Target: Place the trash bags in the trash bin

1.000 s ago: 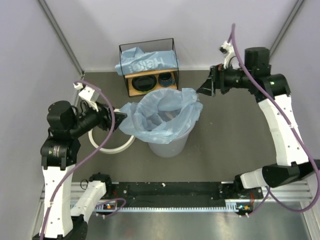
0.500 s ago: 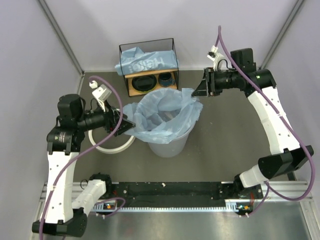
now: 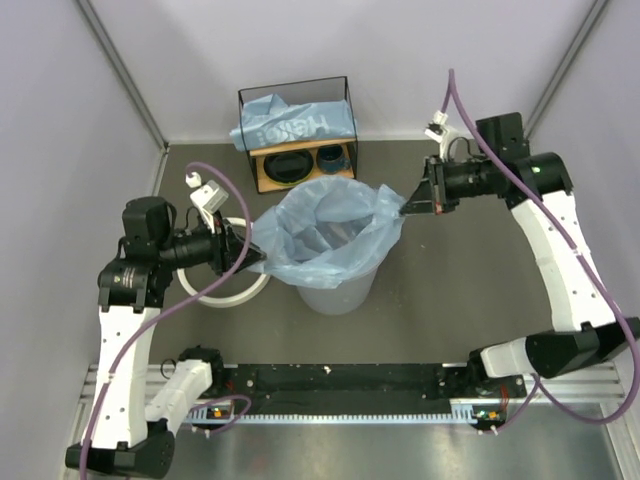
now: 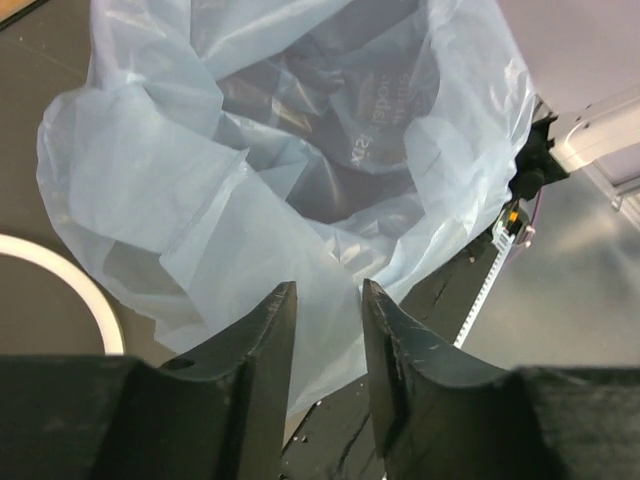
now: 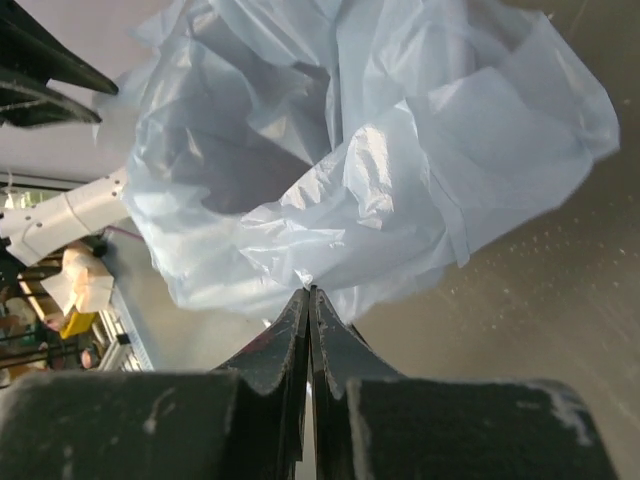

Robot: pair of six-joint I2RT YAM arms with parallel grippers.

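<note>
The trash bag (image 3: 335,232), thin light-blue film, sits in the mouth of the trash bin (image 3: 335,295) near the middle of the table (image 3: 450,290). Its open top is spread wide over the bin's edge and its body sags down inside, where white lettering shows on the crumpled film. The bag's right corner is drawn out into a point, and that point ends at the right gripper (image 3: 404,208), whose fingers are pressed together on the film's edge. The wrist view shows the plastic meeting the closed tips with the rest of the bag billowing beyond them. On the opposite side, the left gripper (image 3: 258,256) reaches the bag's left rim. Its jaws stand a narrow gap apart, with film lying across that gap just past the tips and the pads not pressed together. The bin's white ring (image 3: 228,300) lies flat on the table just left of the bin, under the left arm. Behind the bin stands a wire-framed shelf (image 3: 345,100), with a second trash bag (image 3: 295,125) draped over its top and a dark bowl (image 3: 288,167) and cup (image 3: 331,157) on its wooden board.
</note>
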